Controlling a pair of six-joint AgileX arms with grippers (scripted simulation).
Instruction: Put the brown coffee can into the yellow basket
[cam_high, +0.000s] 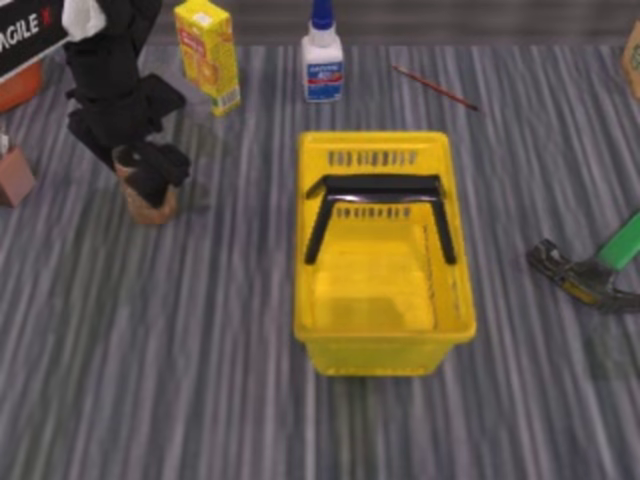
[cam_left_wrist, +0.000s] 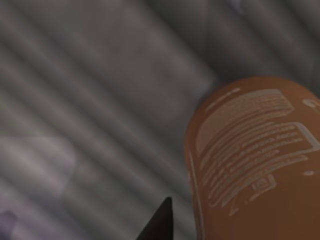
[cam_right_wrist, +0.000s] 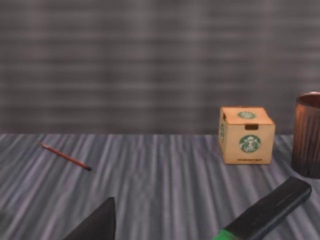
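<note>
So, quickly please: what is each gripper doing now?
Left gripper: down on the coffee can, grip cannot be told.
Right gripper: not seen in the top view, state cannot be told.

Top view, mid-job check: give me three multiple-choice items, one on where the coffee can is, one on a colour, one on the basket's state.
1. Where is the brown coffee can?
A. On the table left of the yellow basket, under the left hand
B. Inside the basket
C. Beside the hammer

2. What colour is the hammer handle?
A. Red
B. Green
C. Blue

3. What does the basket hold?
A. The glue bottle
B. The juice carton
C. Nothing

A: the can stands at the table's left with the hand over it. B: the handle shows green. C: only bare yellow floor under the black handles.
</note>
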